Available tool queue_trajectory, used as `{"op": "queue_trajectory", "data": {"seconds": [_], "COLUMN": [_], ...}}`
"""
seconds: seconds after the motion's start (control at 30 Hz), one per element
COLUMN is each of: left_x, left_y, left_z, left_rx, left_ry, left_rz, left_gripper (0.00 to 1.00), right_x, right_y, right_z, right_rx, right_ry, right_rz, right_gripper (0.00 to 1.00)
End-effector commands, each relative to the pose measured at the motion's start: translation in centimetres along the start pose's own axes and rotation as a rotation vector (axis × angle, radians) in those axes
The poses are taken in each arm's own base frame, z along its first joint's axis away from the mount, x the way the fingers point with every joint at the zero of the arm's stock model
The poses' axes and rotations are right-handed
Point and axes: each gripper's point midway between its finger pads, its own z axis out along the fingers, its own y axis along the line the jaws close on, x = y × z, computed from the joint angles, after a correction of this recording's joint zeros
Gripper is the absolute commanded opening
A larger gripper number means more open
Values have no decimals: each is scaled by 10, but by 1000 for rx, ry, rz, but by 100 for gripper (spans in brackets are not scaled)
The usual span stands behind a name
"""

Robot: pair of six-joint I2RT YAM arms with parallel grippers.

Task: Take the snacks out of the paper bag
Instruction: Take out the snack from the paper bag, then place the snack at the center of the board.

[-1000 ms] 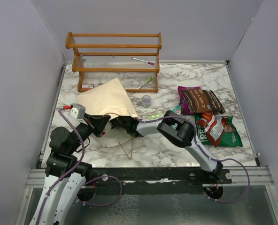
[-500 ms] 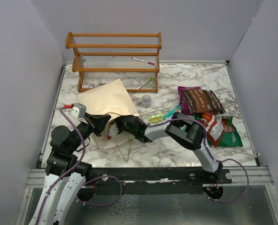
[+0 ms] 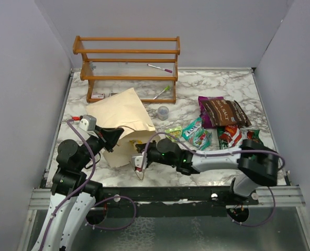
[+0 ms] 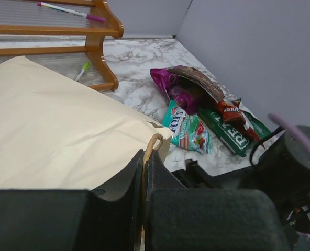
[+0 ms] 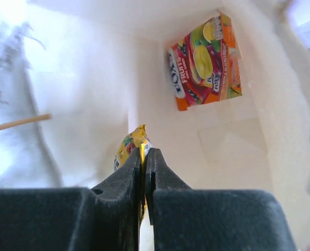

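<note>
On the marble table point(image 3: 212, 83) the bag point(image 3: 121, 112) lies flat. Its closed end points toward the rack point(image 3: 126, 52) and its mouth faces the arm bases, so its long axis runs far-to-near and the way out is toward the near right. Well to the right of it, a cluster of packets point(image 3: 223, 112) lies on the marble, outside the bag. The left gripper point(image 4: 144, 157) is pressed together on the bag's string handle point(image 4: 154, 141) and props the mouth up. The right gripper point(image 5: 143, 151) reaches in at that mouth, its jaws pinching the top edge of a yellow packet point(image 5: 130, 145), which hangs below the fingertips just inside the opening. An orange packet point(image 5: 205, 60) lies flat on the paper deeper in, ahead of the jaws and off to their upper right in the wrist view, toward the closed end and well apart from the yellow one. Judging from this, the pull should run straight back along the bag's axis. Since the left arm is occupied with the handle, the right arm is the one placed to fetch the orange packet afterwards.
</note>
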Motion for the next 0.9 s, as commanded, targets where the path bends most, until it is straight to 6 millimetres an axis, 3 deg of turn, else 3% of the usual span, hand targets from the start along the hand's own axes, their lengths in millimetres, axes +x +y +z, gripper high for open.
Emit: {"op": "queue_trajectory", "data": {"seconds": [0.0,0.13,0.23,0.4,0.5,0.6,0.67,0.73,0.87], "left_x": [-14,-12,-11,-10,-10,-10,-10,-10,-11], "left_y": [-5,-4,-3,-2,-2,-1,0,0,1], "left_z": [-2,-1,0,1,1,1,1,1,1], "left_rx": [7,6,4,0,-3,-7,-11,-12,-18], "left_ry": [-40,-34,-31,-26,-26,-24,-25,-28,-29], "left_rz": [19,11,9,6,7,4,4,5,3], "left_gripper": [0,0,0,0,0,0,0,0,0], "right_x": [-42,-76,-95,-114,-112,-90,-62,-30,58], "right_y": [11,15,-3,-66,-108,-142,-155,-153,-130], "right_z": [-52,-102,-136,-188,-216,-229,-230,-222,-222], "right_rx": [-117,-220,-224,-44,147,354,505,592,801], "right_ry": [-140,-255,-297,-347,-355,-287,-180,-25,490], "right_rz": [290,457,528,537,552,577,605,584,493], "right_gripper": [1,1,1,1,1,1,1,1,1]}}
